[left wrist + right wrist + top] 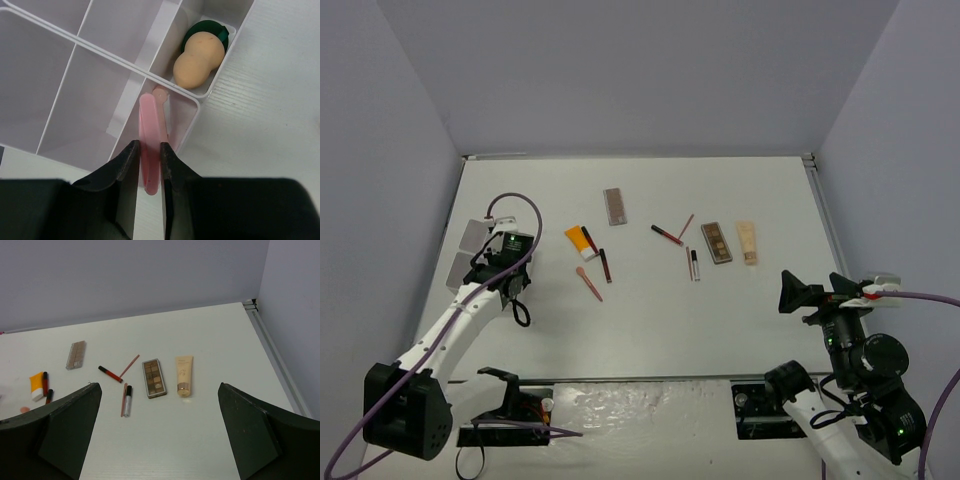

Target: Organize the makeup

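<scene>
Pink stick (150, 117) in left gripper (149, 147); right gripper (815, 290) agape

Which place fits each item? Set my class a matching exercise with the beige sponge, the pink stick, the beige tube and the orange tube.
Items
1. beige sponge
2. pink stick
3. beige tube
4. orange tube

Places
A. on the table, just right of a brown palette
B. clamped in the left pincer
C. in a box compartment, on the dark green disc
D. on the table, beside a dark-red stick

Pairs: 1-C, 2-B, 3-A, 4-D
</scene>
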{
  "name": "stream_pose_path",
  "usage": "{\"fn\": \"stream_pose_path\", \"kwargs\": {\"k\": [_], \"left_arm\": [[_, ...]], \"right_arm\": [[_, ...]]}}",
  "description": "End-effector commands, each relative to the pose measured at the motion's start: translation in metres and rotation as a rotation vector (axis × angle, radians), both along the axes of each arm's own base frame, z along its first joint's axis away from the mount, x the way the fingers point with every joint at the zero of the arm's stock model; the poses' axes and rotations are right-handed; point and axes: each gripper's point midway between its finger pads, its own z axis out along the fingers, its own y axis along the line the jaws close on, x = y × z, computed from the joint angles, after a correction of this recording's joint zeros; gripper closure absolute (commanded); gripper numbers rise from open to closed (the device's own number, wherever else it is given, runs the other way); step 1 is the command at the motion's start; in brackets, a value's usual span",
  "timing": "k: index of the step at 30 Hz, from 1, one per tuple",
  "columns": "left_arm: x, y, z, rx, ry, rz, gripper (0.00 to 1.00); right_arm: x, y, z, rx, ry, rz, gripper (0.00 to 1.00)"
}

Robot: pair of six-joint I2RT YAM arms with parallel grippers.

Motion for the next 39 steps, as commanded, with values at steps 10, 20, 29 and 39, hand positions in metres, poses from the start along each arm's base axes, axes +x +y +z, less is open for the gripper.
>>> {"fn": "stream_pose_path", "kwargs": {"k": [10,20,29,39], "left_arm": [[0.028,-0.003,0.016,0.014,-0.069,-0.040,0.73],[0.026,-0.002,0.040,-0.026,-0.145,0.005,0.51],[0.042,-0.089,0.072,-0.356,-0.212,-0.089,0.42],[0.085,-0.202,0.046,-0.481,-0.028,-0.141,0.38]], "right_arm": [[0.002,0.004,0.020,0.019,-0.074,0.019,0.00],[0.003,0.004,0.020,0.015,-0.070,0.019,0.00],[0.008,0.006,0.018,0.006,-0.046,0.017,0.00],[0.011,0.008,0.019,0.000,-0.036,0.022,0.00]]}}
